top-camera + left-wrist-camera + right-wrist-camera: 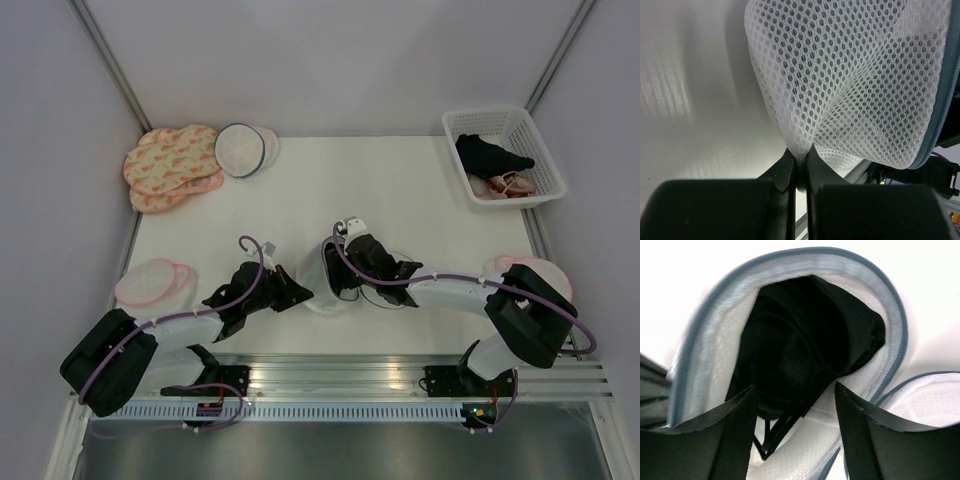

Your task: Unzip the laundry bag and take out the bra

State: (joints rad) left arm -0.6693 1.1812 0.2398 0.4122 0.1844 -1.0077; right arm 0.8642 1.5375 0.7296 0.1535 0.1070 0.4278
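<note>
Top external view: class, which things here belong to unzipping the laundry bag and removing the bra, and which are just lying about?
Job: laundry bag; bra inside it; left gripper pinching its mesh; right gripper open at its mouth.
Lying about: patterned pink mesh bags; white round mesh bag; pale pink bag; basket of garments.

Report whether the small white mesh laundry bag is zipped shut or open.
Open: the right wrist view shows the grey-rimmed white mesh laundry bag gaping wide, with the black fabric bra visible inside it.
</note>
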